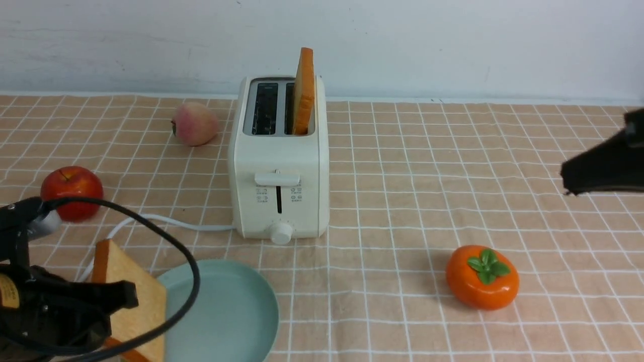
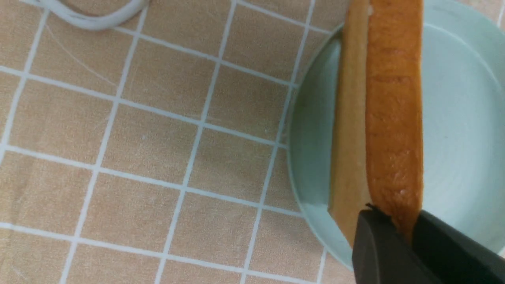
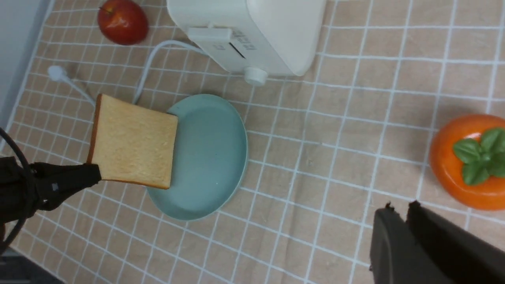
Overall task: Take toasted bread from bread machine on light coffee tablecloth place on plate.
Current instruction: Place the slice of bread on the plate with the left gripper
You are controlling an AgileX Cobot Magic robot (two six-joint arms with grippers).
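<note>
1. The left end effector [image 1: 126, 296] is at the near left corner of the table, clamped on one slice of toast [image 1: 121, 266]. In the left wrist view you can see both fingers [image 2: 375, 244] pinching the crust edge.
2. That held slice is up on edge and tilted a bit, hanging over the left rim of the blue-green plate [image 1: 271, 306]. From the right wrist view its right side overlaps the plate's left part and the rest is over the tablecloth [image 1: 402, 176]. Can't tell whether its bottom edge is touching the plate or just above it.
3. The second slice [image 1: 304, 90] is standing upright in the right slot of the bread machine [image 1: 279, 166], with its top half poking out.
4. The bread machine sits mid-table, just beyond the plate, front lever and knob facing near. Its white cord [image 1: 171, 221] runs off to the left.
5. The right end effector [image 1: 564, 181] hovers at the right edge of the table, well apart from everything. Its fingers [image 3: 388, 236] are together with nothing between them.
6. Other stuff lying around: a red apple [image 1: 72, 191] at left, a peach [image 1: 194, 123] far left of the bread machine, and an orange persimmon [image 1: 482, 276] near right.
</note>
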